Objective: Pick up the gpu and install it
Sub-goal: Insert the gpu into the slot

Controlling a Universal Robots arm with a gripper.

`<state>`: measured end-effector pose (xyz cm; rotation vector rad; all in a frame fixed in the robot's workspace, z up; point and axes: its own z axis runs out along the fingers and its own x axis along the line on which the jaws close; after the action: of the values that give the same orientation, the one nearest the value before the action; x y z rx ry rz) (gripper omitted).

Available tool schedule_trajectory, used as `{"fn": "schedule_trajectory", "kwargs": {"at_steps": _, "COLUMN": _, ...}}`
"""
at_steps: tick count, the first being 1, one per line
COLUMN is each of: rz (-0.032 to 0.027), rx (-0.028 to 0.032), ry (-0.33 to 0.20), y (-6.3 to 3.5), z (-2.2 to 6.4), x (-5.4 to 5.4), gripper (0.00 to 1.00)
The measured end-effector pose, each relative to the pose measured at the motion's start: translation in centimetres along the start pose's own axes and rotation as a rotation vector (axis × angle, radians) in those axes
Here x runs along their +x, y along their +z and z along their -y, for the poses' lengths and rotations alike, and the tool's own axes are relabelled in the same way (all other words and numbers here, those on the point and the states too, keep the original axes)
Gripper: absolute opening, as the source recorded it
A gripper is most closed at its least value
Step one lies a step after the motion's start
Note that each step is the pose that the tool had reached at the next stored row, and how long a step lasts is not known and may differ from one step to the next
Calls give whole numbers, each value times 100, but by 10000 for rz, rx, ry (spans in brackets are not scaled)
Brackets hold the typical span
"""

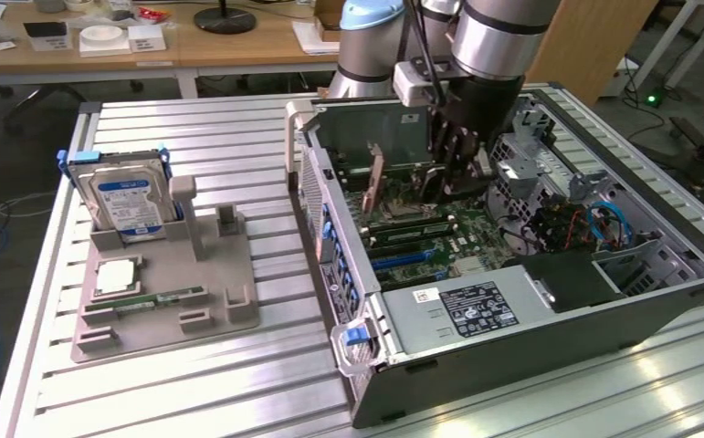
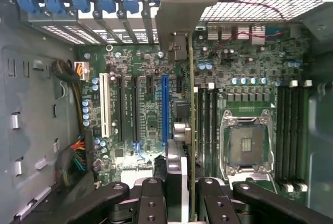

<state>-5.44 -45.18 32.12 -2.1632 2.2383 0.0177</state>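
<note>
The gpu (image 1: 370,137) hangs upright inside the open computer case (image 1: 547,351), above the motherboard (image 1: 431,237). My gripper (image 1: 456,178) is shut on the card's upper edge. In the wrist view the gpu (image 2: 190,104) appears edge-on between my fingers (image 2: 175,174), with its grey metal bracket (image 2: 182,15) toward the case's rear wall. The card's lower edge hovers between the long blue slot (image 2: 165,107) and the memory slots (image 2: 208,125). I cannot tell whether it touches the board.
A grey fixture (image 1: 169,310) on the table at the exterior view's left holds a blue-labelled hard drive (image 1: 132,205), a RAM stick (image 1: 162,298) and a square chip (image 1: 120,274). In the case are the power supply (image 1: 467,310), the CPU socket (image 2: 248,143) and cable bundles (image 2: 75,156).
</note>
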Motion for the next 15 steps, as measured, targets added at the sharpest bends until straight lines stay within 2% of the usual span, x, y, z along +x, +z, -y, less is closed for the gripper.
{"fn": "schedule_trajectory", "kwargs": {"at_steps": 9, "rz": -1, "rx": -5, "ry": -61, "y": 180, "z": -29, "x": 69, "gripper": 28}}
{"fn": "schedule_trajectory", "kwargs": {"at_steps": 15, "rz": -2, "rx": -6, "ry": -85, "y": 286, "z": -88, "x": 74, "gripper": 28}}
